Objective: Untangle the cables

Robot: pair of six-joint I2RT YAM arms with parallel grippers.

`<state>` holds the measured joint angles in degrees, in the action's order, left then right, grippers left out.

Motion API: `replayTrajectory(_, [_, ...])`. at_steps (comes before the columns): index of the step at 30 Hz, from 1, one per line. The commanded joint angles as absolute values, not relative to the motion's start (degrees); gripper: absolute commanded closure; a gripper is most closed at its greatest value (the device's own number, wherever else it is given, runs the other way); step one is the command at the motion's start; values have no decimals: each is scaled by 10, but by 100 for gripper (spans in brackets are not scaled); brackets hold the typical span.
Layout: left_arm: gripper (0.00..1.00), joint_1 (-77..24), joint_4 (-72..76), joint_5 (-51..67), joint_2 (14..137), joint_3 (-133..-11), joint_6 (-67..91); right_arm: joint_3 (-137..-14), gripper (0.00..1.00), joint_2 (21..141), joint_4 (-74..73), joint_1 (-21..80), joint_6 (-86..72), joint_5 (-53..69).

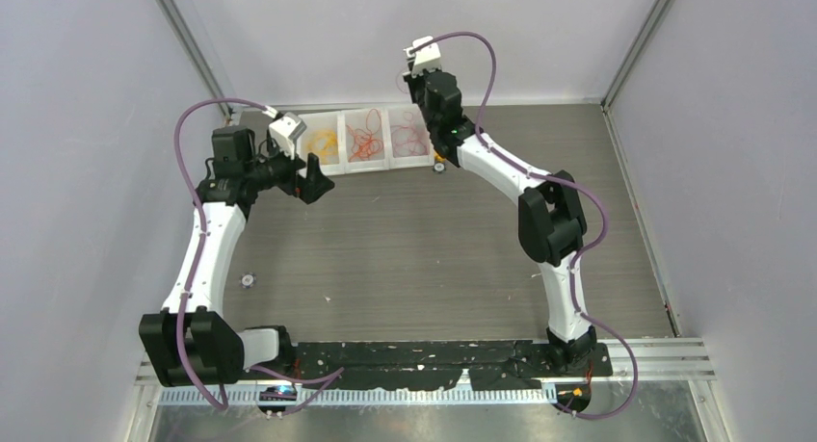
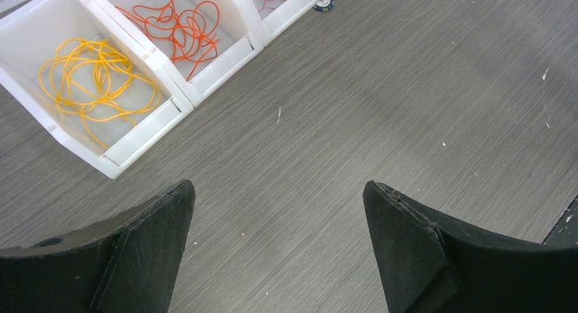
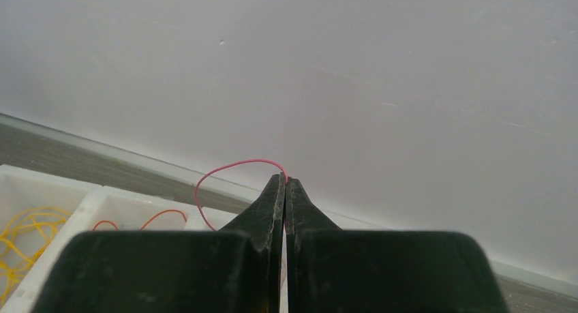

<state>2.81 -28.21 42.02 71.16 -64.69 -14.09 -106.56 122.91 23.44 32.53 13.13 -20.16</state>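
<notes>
Top external view: a row of white bins (image 1: 366, 167) sits along the far edge of the table (image 1: 434, 259). Yellow cable (image 2: 95, 81) lies coiled in the leftmost bin, orange cable (image 2: 180, 23) in the middle one. Right tool (image 3: 284, 180), jaws pressed together, pinches a loop of pink cable (image 3: 232, 166), raised above the bins' right end, close to the back wall (image 3: 341, 67). Left tool (image 2: 279, 190) stands wide, just on the near side of the bins' left end. Broad table surface runs from the bins' front edge toward the arm bases.
</notes>
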Motion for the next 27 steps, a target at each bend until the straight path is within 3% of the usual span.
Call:
replayTrajectory(1, [4, 34, -286, 428, 712, -646, -149, -1082, 95, 1188, 184, 333, 96, -153])
replayTrajectory(6, [4, 38, -290, 425, 706, -644, -149, -1183, 95, 1255, 98, 338, 82, -160])
replayTrajectory(20, [4, 50, -321, 421, 671, -627, -151, -1189, 95, 1352, 39, 328, 85, -130])
replayTrajectory(27, [4, 53, -349, 411, 653, -621, -158, -1297, 95, 1434, -32, 323, 59, -98])
